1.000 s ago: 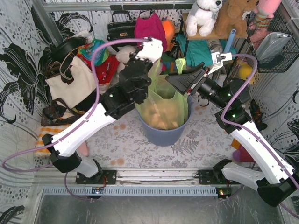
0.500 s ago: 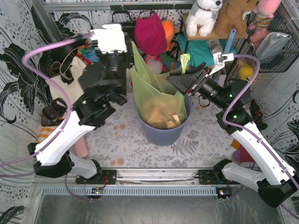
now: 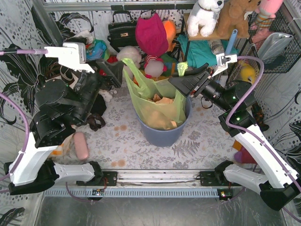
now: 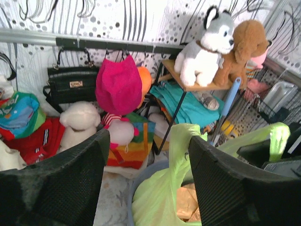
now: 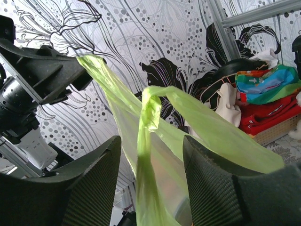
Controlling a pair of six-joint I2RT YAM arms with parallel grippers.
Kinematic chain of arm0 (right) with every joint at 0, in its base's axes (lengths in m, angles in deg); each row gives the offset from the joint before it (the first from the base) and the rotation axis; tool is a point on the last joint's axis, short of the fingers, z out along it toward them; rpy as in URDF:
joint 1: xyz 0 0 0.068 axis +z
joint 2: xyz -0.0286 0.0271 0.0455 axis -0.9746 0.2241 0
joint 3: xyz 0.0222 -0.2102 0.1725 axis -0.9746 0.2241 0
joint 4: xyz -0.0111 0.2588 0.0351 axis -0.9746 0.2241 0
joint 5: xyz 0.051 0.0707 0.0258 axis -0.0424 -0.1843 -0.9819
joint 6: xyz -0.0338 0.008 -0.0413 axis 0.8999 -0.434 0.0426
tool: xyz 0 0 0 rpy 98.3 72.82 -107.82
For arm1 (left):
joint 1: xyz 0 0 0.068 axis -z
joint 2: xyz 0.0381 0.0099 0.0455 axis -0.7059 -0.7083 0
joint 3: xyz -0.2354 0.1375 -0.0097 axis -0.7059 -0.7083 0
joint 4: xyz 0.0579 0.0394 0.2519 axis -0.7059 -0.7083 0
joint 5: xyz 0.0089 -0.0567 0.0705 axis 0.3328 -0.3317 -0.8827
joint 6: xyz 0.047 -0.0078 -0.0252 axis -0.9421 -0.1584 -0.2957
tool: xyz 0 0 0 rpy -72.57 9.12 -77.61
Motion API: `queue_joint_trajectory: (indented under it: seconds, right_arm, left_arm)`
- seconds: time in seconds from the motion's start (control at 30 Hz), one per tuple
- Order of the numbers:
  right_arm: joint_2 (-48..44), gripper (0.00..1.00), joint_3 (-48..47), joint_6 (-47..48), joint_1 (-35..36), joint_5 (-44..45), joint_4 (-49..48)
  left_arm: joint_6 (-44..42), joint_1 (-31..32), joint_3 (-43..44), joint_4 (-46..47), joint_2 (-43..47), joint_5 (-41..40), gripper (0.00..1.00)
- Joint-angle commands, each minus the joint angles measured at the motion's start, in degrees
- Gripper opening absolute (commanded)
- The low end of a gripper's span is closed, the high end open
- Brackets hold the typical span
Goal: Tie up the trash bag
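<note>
The lime-green trash bag (image 3: pixel 157 110) sits in the blue-grey bin (image 3: pixel 162 134), with tan crumpled paper (image 3: pixel 162 100) showing in its mouth. Its left ear stands up beside my left gripper (image 3: pixel 116 74). In the left wrist view that gripper (image 4: pixel 148 141) is open, and the bag (image 4: pixel 160 197) leans against its right finger without being pinched. My right gripper (image 3: pixel 181 79) hovers over the bin's right rim. In the right wrist view it (image 5: pixel 151 146) is open around a twisted strip of the bag (image 5: pixel 216 132), which stands loose between the fingers.
A magenta cloth bag (image 3: pixel 151 30) and a black handbag (image 3: pixel 121 29) hang on the back wall. Plush toys (image 3: pixel 204 14) sit on a shelf behind the bin. A wire basket (image 3: pixel 277 42) hangs at the right. A pink object (image 3: pixel 81 146) lies on the floor at the left.
My left gripper has opened and the left arm has swung up and to the left, away from the bin. The bag's left ear now stands free. The right arm has barely moved.
</note>
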Motion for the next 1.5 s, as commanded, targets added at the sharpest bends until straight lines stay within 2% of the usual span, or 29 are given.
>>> queue_joint_trajectory:
  seconds: [0.0, 0.13, 0.3, 0.7, 0.87, 1.0, 1.13, 1.23, 1.37, 1.47]
  right_arm:
    - [-0.4, 0.56, -0.5, 0.7, 0.1, 0.6, -0.9]
    - [-0.2, 0.56, -0.8, 0.7, 0.1, 0.8, -0.5]
    - [-0.2, 0.56, -1.1, 0.7, 0.1, 0.8, 0.0]
    - [0.3, 0.56, -1.4, 0.2, 0.1, 0.9, 0.1]
    - [0.4, 0.56, -1.2, -0.1, 0.1, 0.8, -0.3]
    - [0.3, 0.56, -0.9, -0.4, 0.1, 0.5, -1.0]
    - [0.3, 0.56, -0.9, -0.2, 0.1, 0.1, -0.8]
    - [0.0, 0.56, -1.1, 0.0, 0.1, -0.1, -0.5]
    - [-0.3, 0.55, -1.8, 0.3, 0.1, -1.0, -0.3]
    - [-0.1, 0.55, -2.5, 0.3, 0.1, -1.9, -0.5]
  left_arm:
    - [5.5, 0.1, 0.0, -7.6, -1.1, 0.7, 0.77]
    - [6.6, 0.1, 4.1, -14.9, -3.8, -1.8, 0.78]
    - [6.9, 0.0, 10.6, -24.5, -6.5, 5.5, 0.8]
    - [4.5, -3.7, 8.8, -19.4, -4.7, 32.1, 0.82]
    - [6.1, -11.5, 4.6, -11.6, -2.7, 48.6, 0.81]
    - [10.4, -20.5, 2.4, -5.0, -3.4, 64.4, 0.8]
    - [19.5, -32.0, -3.2, 6.1, -4.4, 82.3, 0.78]
    - [30.2, -37.2, -8.9, 19.8, -4.2, 93.2, 0.75]
    - [43.2, -40.6, -15.0, 38.9, -3.3, 102.5, 0.74]
    - [42.4, -42.1, -14.5, 38.2, -2.8, 104.6, 0.74]
